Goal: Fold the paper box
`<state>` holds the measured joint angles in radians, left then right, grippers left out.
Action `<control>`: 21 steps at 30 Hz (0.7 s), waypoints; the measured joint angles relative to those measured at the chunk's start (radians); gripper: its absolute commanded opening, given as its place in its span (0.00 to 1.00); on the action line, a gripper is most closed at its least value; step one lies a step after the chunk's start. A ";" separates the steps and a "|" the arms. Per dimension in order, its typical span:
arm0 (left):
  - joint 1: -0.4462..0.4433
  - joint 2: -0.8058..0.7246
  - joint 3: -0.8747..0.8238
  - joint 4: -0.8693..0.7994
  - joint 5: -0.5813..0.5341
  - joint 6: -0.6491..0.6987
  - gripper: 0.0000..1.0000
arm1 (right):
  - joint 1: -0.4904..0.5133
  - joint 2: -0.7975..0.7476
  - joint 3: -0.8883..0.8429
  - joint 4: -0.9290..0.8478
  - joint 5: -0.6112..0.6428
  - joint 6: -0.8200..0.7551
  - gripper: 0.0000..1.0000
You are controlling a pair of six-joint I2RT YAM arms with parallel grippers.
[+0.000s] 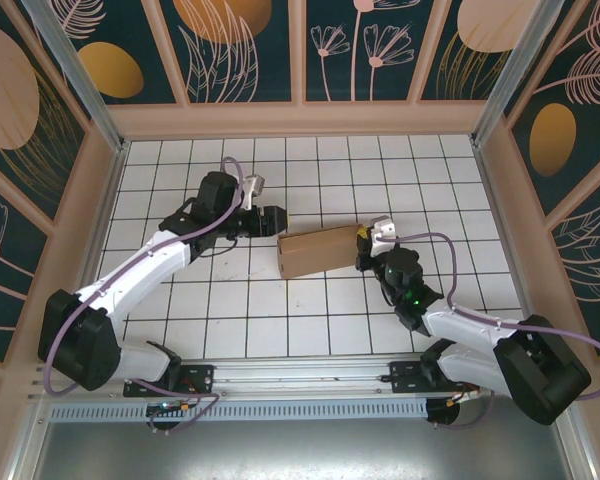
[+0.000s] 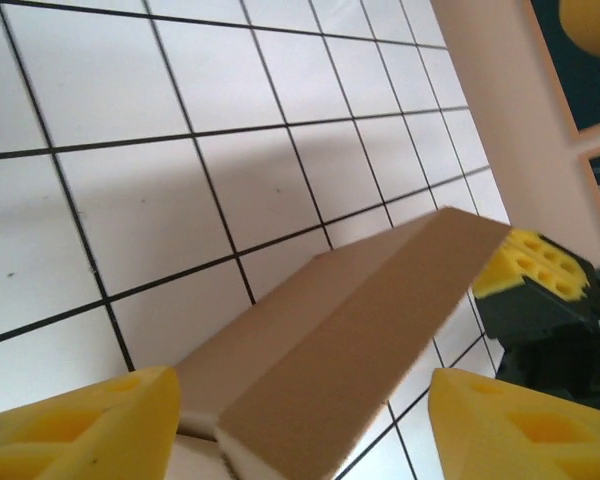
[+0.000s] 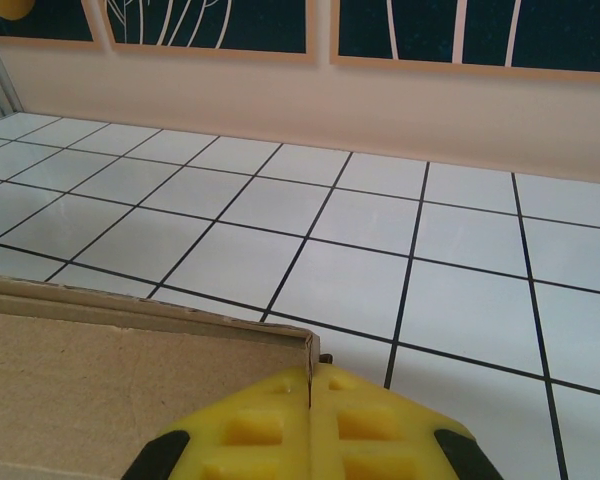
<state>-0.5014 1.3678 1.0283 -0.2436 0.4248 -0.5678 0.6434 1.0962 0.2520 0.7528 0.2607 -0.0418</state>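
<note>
Paper box (image 1: pixel 318 250) folded shut mid-table (image 1: pixel 320 320) — its inside hidden.
My left end effector (image 1: pixel 280 220) is spread at the box's left end; my right end effector (image 1: pixel 361 237) — pads pressed together — touches its right end.

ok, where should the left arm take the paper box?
Left short end, from the left along its length: the paper box lies as a thin slab, that end between the open jaws of the left gripper; the right gripper is shut at the other end.
</note>
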 measured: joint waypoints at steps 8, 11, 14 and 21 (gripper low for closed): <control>0.006 0.032 -0.024 -0.018 0.023 -0.017 0.53 | 0.000 -0.002 -0.002 0.000 0.000 0.005 0.00; 0.006 0.035 -0.055 -0.016 0.042 -0.021 0.54 | 0.000 -0.002 -0.002 0.000 0.000 0.011 0.00; 0.005 0.032 -0.103 0.018 0.069 -0.037 0.54 | 0.000 0.000 -0.002 0.001 0.000 0.018 0.00; -0.002 0.008 -0.221 0.158 0.095 -0.090 0.55 | 0.000 0.018 -0.001 0.021 0.002 0.024 0.00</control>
<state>-0.5034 1.3758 0.8074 -0.0856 0.5198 -0.6575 0.6434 1.1137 0.2508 0.7734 0.2630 -0.0181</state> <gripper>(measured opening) 0.551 0.047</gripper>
